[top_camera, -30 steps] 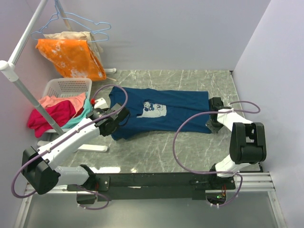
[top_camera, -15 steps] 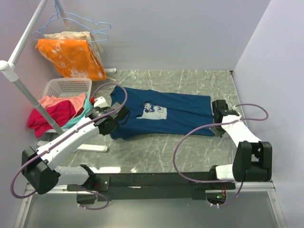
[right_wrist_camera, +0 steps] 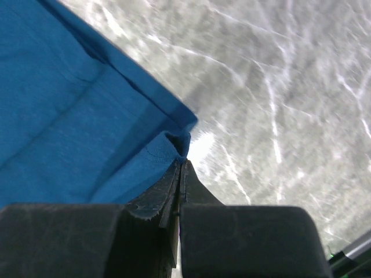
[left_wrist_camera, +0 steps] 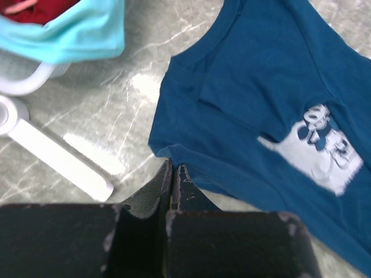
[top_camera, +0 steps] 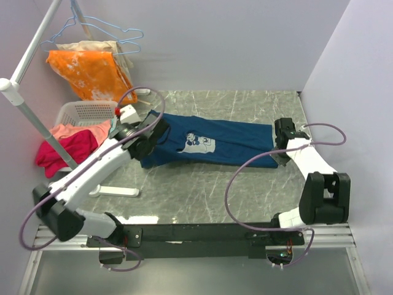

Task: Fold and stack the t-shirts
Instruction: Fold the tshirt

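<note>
A navy blue t-shirt (top_camera: 212, 144) with a pale square print (top_camera: 199, 143) lies stretched sideways across the marble table, collar to the left. My left gripper (top_camera: 149, 149) is shut on its near sleeve edge. In the left wrist view the closed tips (left_wrist_camera: 173, 168) pinch the cloth (left_wrist_camera: 249, 87) just below the collar. My right gripper (top_camera: 279, 153) is shut on the near hem corner at the shirt's right end. The right wrist view shows that corner (right_wrist_camera: 174, 142) bunched between the closed tips (right_wrist_camera: 182, 163). More t-shirts (top_camera: 67, 144), pink, red and teal, fill the basket on the left.
The white laundry basket (top_camera: 86, 112) stands at the left table edge, beside a white rack pole (top_camera: 27, 117) and its foot (top_camera: 116, 192). An orange garment (top_camera: 92, 74) and wire hangers (top_camera: 104, 31) hang at the back left. The walls stand close on both sides.
Both grippers have moved up, carrying the shirt's near edge with them. The shirt now looks narrower and more taut. The right arm's elbow swung outward.
</note>
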Robot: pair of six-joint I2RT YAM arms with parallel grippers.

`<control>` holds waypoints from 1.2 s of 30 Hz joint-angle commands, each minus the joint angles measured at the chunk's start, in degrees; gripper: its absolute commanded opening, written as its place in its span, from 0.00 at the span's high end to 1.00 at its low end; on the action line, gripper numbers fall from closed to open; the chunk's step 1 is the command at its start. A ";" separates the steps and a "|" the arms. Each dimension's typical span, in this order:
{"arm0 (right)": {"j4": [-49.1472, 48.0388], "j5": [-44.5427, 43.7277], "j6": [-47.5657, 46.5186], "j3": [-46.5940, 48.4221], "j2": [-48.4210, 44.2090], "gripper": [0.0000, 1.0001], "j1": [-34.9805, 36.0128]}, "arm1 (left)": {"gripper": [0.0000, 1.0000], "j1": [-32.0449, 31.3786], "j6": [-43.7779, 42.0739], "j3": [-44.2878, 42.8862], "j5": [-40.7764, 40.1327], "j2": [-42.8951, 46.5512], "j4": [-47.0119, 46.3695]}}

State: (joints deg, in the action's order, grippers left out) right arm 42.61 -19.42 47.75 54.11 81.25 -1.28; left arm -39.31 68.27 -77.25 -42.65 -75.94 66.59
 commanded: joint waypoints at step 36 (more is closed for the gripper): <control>1.60 -1.94 0.50 29.65 29.66 1.00 -0.74 | 0.99 16.72 -24.94 -27.07 5.64 -38.31 -20.62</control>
State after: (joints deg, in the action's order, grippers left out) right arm 42.96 -18.87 47.07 80.71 109.80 -1.32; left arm -23.75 46.54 -100.01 -38.35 -112.09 48.47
